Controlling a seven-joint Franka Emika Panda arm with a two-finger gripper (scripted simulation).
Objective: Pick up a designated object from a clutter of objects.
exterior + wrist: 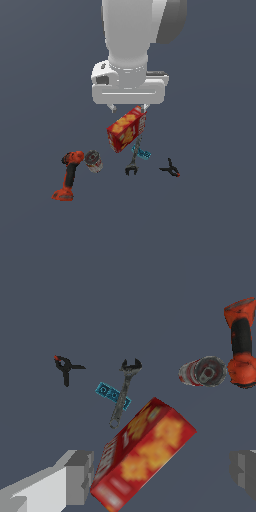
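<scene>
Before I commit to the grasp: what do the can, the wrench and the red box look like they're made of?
Tin can: seemingly metal, with a silvery-grey end with concentric rings and a red-and-white label, probably paper.
Wrench: likely steel, dull grey with a nearly black jaw end, no coating visible.
Cracker box: looks like printed cardboard, flat faces, sharp edges, matte red-and-yellow print.
These are simulator renders, so finishes are only suggested.
</scene>
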